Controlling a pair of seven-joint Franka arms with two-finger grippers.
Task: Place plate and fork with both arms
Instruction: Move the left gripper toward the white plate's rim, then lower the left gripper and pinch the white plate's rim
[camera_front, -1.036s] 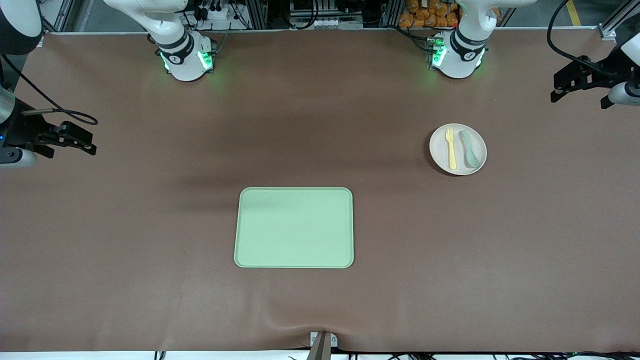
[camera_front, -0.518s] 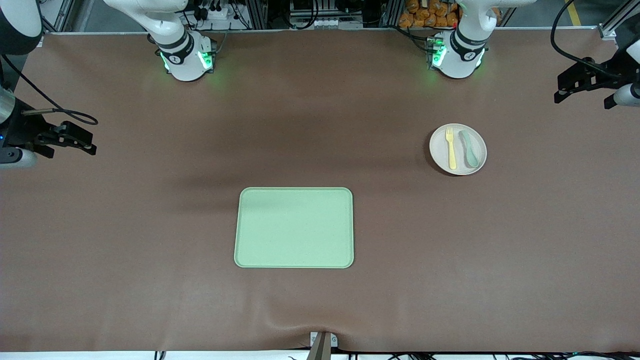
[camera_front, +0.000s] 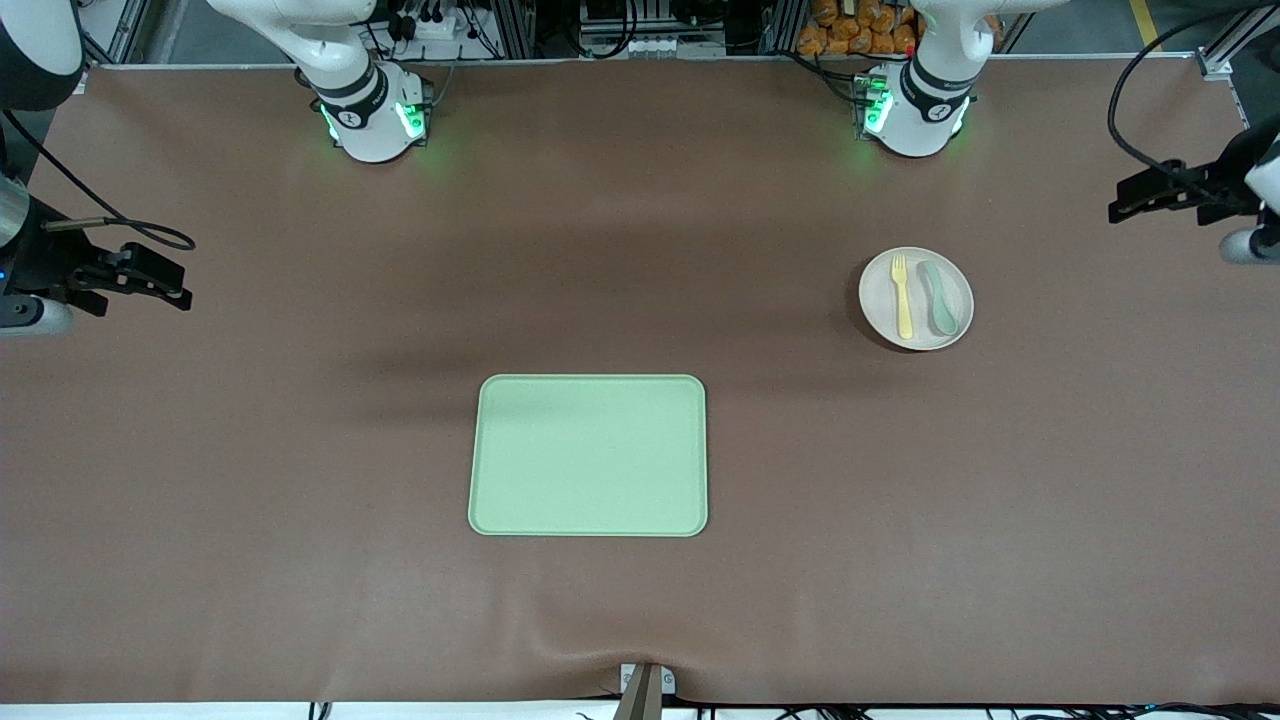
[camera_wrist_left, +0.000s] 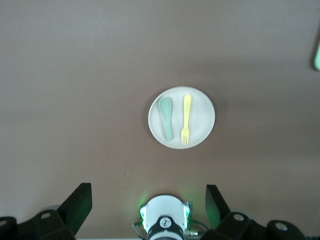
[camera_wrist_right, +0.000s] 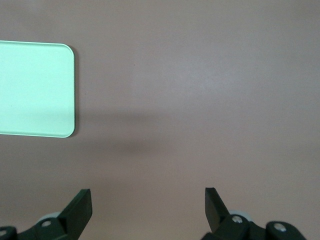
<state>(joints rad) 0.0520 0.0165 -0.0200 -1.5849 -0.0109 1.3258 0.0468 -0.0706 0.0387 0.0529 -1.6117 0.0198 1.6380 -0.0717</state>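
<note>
The off-white plate (camera_front: 916, 298) sits toward the left arm's end of the brown table (camera_front: 300, 500), carrying the yellow fork (camera_front: 902, 296) beside a grey-green spoon (camera_front: 940, 298). Left gripper (camera_wrist_left: 149, 206) and right gripper (camera_wrist_right: 148, 206) hover high, fingers spread, nothing held; green tray (camera_front: 588, 455) lies mid-table

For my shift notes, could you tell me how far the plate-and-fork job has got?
Nothing looks done: the plate sits on the table toward the left arm's end, carrying the fork and a spoon. The left gripper and right gripper hang open, holding nothing. The green tray is bare. Everything remains.
</note>
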